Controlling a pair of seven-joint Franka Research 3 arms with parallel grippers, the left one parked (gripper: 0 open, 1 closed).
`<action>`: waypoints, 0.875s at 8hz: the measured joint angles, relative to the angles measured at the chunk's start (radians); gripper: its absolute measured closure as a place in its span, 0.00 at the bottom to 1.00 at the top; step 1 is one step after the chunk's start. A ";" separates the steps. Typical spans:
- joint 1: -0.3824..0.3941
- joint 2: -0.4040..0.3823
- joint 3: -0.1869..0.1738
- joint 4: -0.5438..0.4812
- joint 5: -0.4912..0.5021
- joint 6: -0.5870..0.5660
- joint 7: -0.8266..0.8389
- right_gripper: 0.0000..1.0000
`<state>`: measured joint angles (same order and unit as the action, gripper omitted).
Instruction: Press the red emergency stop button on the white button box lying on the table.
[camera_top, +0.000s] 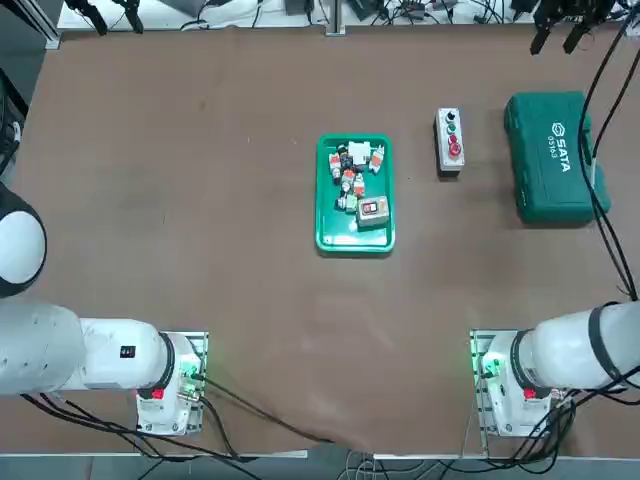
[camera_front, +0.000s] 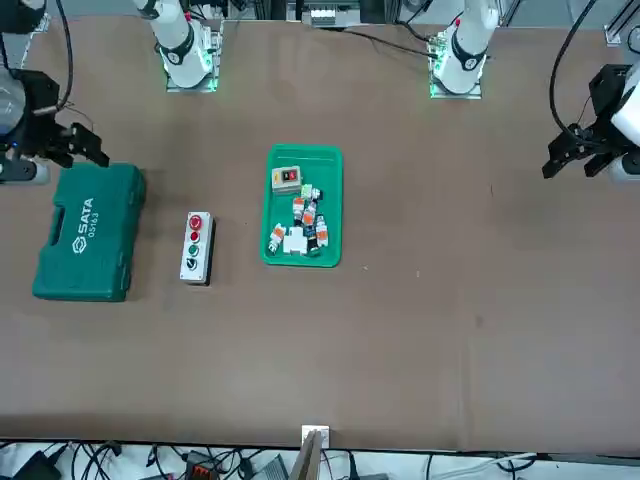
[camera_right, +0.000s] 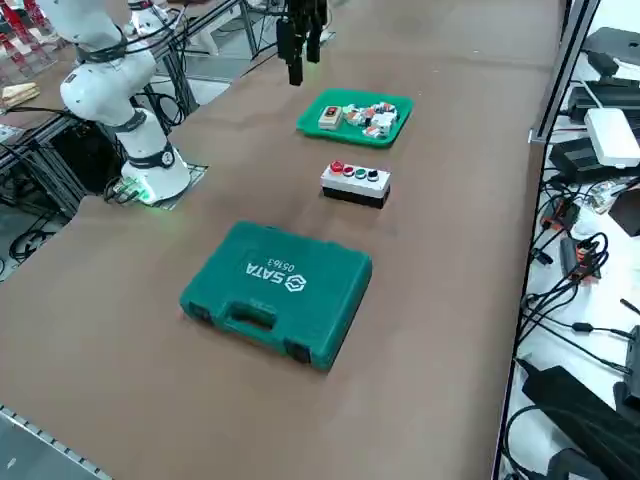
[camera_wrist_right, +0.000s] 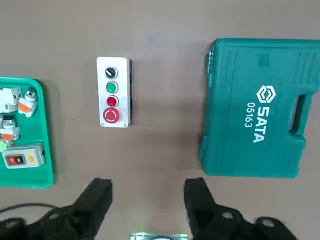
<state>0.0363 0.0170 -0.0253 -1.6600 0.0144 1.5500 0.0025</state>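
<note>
While right gripper (camera_wrist_right: 148, 200) fingers (camera_wrist_right: 94, 200) gape aloft, red emergency stop button (camera_wrist_right: 111, 116) apparently untouched

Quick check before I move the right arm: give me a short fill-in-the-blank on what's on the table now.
1. The white button box lies between the green tray and the green ____.
2. The red emergency stop button sits at the ____ of the button row.
3. The right claw is ____, high above the table.

Missing words: tool case; end; open
</note>
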 joint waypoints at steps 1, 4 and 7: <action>0.000 0.004 0.000 0.000 0.000 -0.006 0.000 0.41; 0.000 0.003 0.000 0.002 0.000 -0.036 0.000 0.98; 0.014 0.004 0.001 0.000 0.004 -0.043 0.007 0.98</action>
<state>0.0506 0.0212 -0.0241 -1.6596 0.0188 1.5071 0.0098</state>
